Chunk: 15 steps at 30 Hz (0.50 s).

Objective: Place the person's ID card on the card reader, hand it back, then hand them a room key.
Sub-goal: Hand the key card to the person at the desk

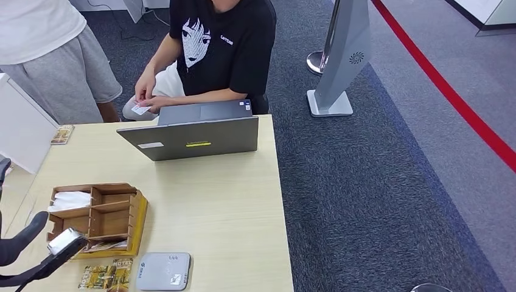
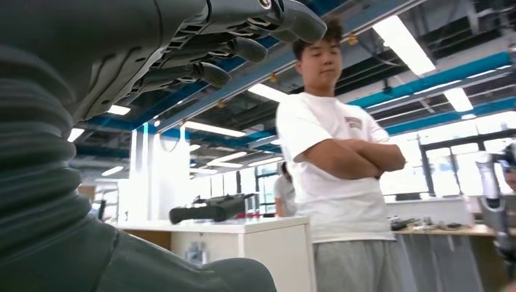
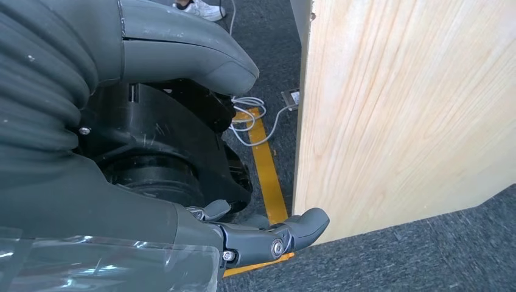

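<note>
The ID card [image 1: 140,110] is w/ the seated person [image 1: 219,48] across the table, pinched in their fingers just behind the laptop [image 1: 193,135], near the desk's far edge. We read that as them getting it ready to hand over, so no part of the task looks begun on our side.

The card reader [image 1: 163,271], a flat grey pad, lies at the near edge of the table [image 1: 231,207], close to us, prob. so a short reach drops a card on it. Just beside it is the wooden organizer [image 1: 97,216], w/ white paper in a back compartment and what look like card sleeves in the front one. We guess the room keys are kept there, but can't confirm. Gold-printed sleeves [image 1: 106,275] lie between organizer and reader.

Our left hand [image 1: 36,252] is raised over the near left corner, palm down, thumb apart from the fingers. A pale flat patch sits at the fingertips in the head view; can't tell if that's a held card or glare. In the wrist view the fingers [image 2: 243,48] are stretched out, nothing visible between them.

Our right hand [image 3: 268,240] hangs low beside the table's wooden side panel [image 3: 401,115], fingers loosely curled, holding nothing, idle until needed.

A second person [image 2: 338,176] stands by w/ arms folded, watching.
</note>
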Tool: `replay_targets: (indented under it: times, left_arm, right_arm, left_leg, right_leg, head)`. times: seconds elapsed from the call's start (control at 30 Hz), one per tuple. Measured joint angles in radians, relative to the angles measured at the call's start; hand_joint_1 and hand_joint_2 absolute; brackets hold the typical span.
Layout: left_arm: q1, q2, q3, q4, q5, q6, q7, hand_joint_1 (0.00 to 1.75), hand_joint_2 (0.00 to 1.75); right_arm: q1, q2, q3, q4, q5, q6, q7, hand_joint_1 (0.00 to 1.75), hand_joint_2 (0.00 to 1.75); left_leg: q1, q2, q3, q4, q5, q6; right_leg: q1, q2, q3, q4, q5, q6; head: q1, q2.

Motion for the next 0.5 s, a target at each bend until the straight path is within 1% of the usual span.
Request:
replay_targets:
  times: [0.07,0.17,0.33,0.5]
  left_arm:
    - [0.022,0.008,-0.013,-0.001,-0.019,-0.005,-0.023,0.00,1.75]
    - [0.062,0.038,-0.063,0.000,-0.052,-0.011,-0.034,0.00,1.75]
    - [0.113,0.095,-0.157,0.010,-0.067,-0.008,-0.010,0.00,1.75]
    - [0.142,0.121,-0.198,0.029,-0.031,-0.008,0.029,0.00,1.75]
  right_arm:
    - [-0.001,0.000,-0.006,0.000,0.003,0.004,-0.004,0.00,1.75]
    - [-0.006,0.000,-0.020,0.000,0.006,0.019,-0.008,0.00,1.75]
    - [-0.017,0.000,-0.041,0.001,0.008,0.035,-0.008,0.00,1.75]
    - [-0.024,0.000,-0.052,0.005,0.019,0.038,-0.009,0.00,1.75]
  left_leg:
    - [0.000,0.000,0.000,0.000,0.000,0.000]
    - [0.000,0.000,0.000,0.000,0.000,0.000]
    - [0.000,0.000,0.000,0.000,0.000,0.000]
    - [0.000,0.000,0.000,0.000,0.000,0.000]
  right_leg:
    - [0.000,0.000,0.000,0.000,0.000,0.000]
    - [0.000,0.000,-0.001,0.000,0.000,0.000]
    - [0.000,0.000,-0.001,0.000,0.000,0.000]
    - [0.000,0.000,0.000,0.000,0.000,0.000]
  head:
    - [0.000,0.000]
    - [0.000,0.000]
    - [0.000,0.000]
    - [0.000,0.000]
